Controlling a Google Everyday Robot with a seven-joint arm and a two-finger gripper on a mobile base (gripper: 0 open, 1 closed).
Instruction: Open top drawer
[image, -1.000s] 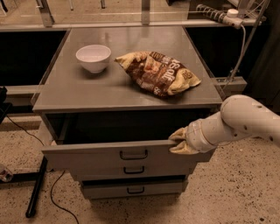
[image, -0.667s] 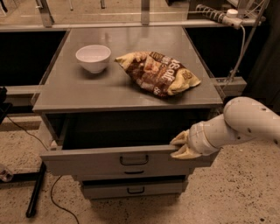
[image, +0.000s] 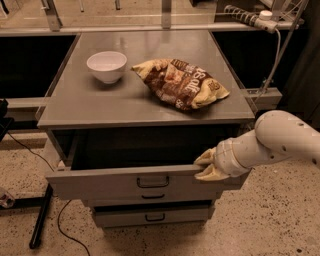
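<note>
top drawer (image: 100, 185), just under the counter (image: 75, 112), has slid a little farther out than a second ago, leaving a wide dark gap behind its front. our pincer (image: 207, 166) stays over that front's upper rim, right of the black loop handle (image: 152, 181), fingers now opening. we judge the opening mostly done, with some travel perhaps left.
</note>
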